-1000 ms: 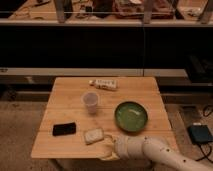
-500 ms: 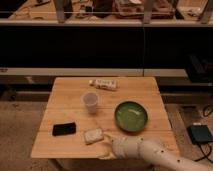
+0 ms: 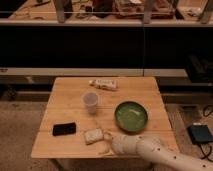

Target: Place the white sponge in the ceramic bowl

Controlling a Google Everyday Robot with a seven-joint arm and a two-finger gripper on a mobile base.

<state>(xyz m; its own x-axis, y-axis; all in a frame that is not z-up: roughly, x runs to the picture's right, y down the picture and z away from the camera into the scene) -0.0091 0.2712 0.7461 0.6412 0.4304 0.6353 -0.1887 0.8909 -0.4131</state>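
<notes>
The white sponge (image 3: 93,136) lies flat on the wooden table (image 3: 65,100) near its front edge, right of a black flat slab (image 3: 64,129). The green ceramic bowl (image 3: 131,116) stands up and to the right of the sponge, and nothing shows inside it. My gripper (image 3: 106,142) reaches in from the lower right on a white arm (image 3: 155,152). Its pale fingers sit right next to the sponge's right edge, low over the table.
A small translucent white cup (image 3: 90,102) stands behind the sponge. A white printed tube (image 3: 103,84) lies near the table's back edge. Dark shelving runs behind the table. A blue-grey box (image 3: 201,134) sits on the floor at right.
The arm and gripper have moved a little left toward the sponge's right edge. The sponge, bowl and other items have not moved.
</notes>
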